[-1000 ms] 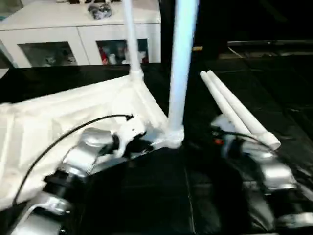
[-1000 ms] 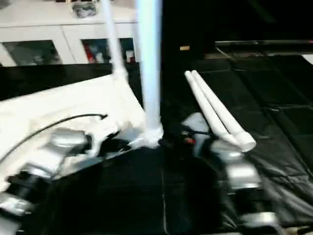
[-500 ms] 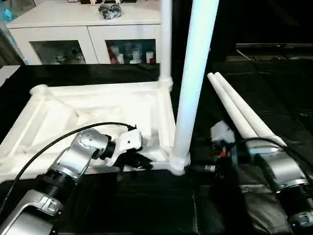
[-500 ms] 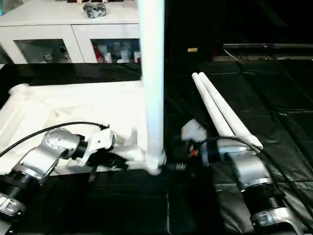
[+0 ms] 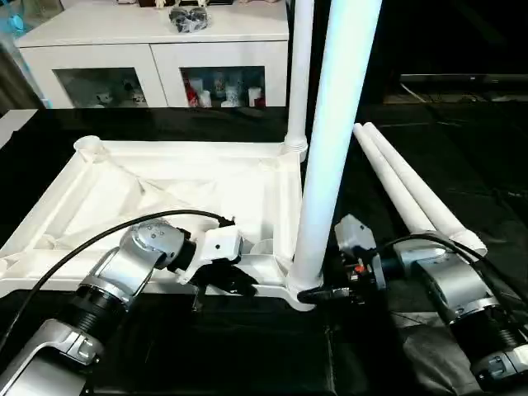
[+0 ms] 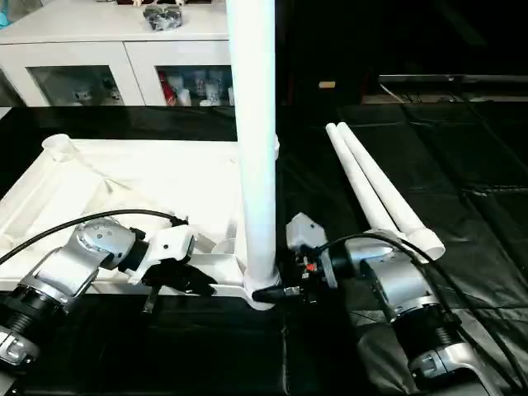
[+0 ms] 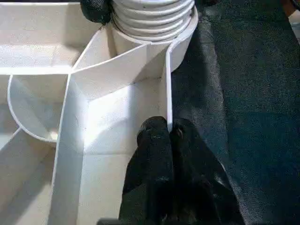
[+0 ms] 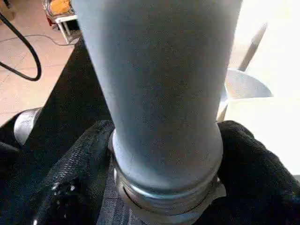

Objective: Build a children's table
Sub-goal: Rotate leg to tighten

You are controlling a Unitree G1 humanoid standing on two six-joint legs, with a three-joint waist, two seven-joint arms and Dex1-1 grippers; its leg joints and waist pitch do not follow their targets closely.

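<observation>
White plastic makes up the whole table: its top (image 5: 165, 198) lies upside down on a black mat (image 5: 462, 148), ribbed underside facing up, with a round socket at each corner. One leg (image 5: 334, 140) stands upright in the near right corner socket, its threaded base seated in the collar. A second leg (image 5: 299, 74) stands in the far right corner socket. Two more legs (image 5: 412, 186) lie side by side on the mat, touching each other, just off the top's right edge and angled away toward the far side.

The left claw (image 7: 168, 136) is closed, its two black fingers (image 7: 154, 154) pinching the thin outer wall along the top's near edge, close beside the near right corner socket. In the left wrist view the wall runs straight up from between the fingertips to the ribbed collar of the leg.

The right claw (image 6: 280, 292) reaches in from the right at the base of the near leg. In the right wrist view its fingers (image 8: 79, 173) sit on either side of the leg just above the threads, pressed against the tube, so it grips the leg.

Beyond the mat's far edge stands a white cabinet (image 5: 157, 66) with glass doors and small items behind them; a dark bundle (image 5: 188, 18) rests on its top.
</observation>
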